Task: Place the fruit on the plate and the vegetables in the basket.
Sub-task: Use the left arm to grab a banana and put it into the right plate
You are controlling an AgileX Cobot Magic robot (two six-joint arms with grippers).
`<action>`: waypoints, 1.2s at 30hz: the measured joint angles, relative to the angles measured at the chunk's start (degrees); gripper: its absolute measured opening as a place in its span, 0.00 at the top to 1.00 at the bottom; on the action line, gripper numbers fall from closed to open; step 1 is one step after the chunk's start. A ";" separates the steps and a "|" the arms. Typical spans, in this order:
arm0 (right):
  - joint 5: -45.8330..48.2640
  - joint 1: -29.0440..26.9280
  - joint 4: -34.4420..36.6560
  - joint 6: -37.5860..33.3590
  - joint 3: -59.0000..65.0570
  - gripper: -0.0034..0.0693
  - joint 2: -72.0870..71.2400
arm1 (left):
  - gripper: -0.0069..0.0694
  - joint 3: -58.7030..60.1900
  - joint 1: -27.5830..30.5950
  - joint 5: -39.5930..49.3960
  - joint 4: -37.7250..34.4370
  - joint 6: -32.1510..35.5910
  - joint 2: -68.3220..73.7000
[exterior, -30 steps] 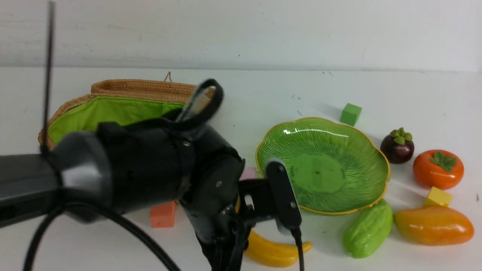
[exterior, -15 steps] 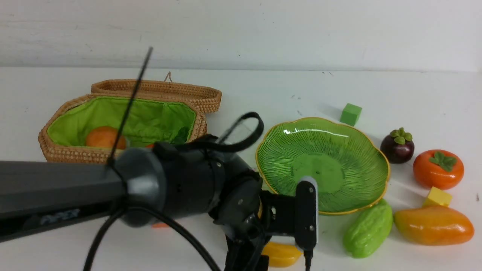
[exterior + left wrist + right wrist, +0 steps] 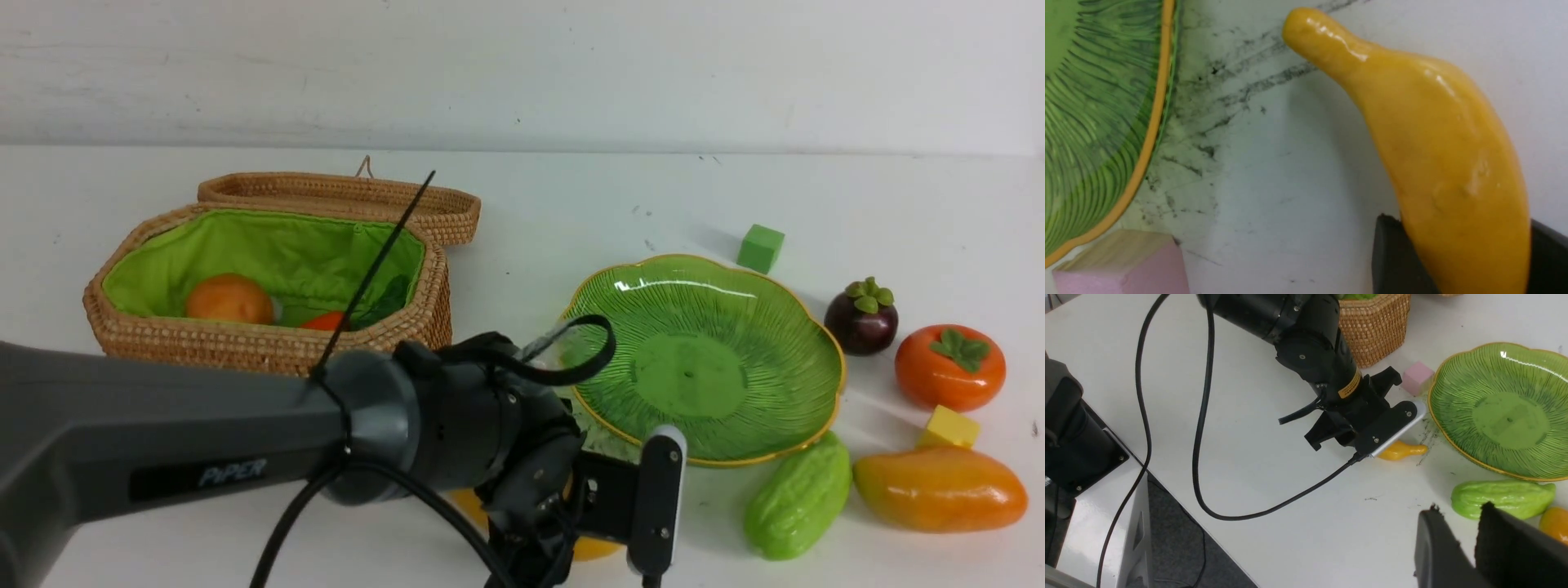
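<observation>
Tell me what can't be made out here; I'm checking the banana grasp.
The banana: front view, left arm hides nearly all; left wrist view, frame edge cuts its end.
The left gripper: left wrist view shows only finger stubs beside the banana; grip unclear.
The pepper: front view, basket wall hides most.

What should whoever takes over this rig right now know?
Left gripper: closed around the banana, which lies on the table beside the plate.
Right gripper: nearly shut, empty.
Done: potato and pepper in the basket.
To do: gourd to basket; banana, mango, persimmon, mangosteen to the plate, which holds nothing.
</observation>
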 joint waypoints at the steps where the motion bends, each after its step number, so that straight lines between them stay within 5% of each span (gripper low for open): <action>1: 0.00 0.00 0.00 0.00 0.00 0.73 0.00 | 0.49 0.00 0.00 0.16 -0.05 0.00 0.00; 16: 0.00 0.00 -1.14 2.33 0.00 0.73 0.00 | 0.49 0.25 0.00 10.60 -16.04 -0.58 -17.23; 36: -14.74 0.00 -14.04 10.52 0.00 0.72 0.00 | 0.49 0.29 -0.02 -8.16 -19.23 -4.55 -21.64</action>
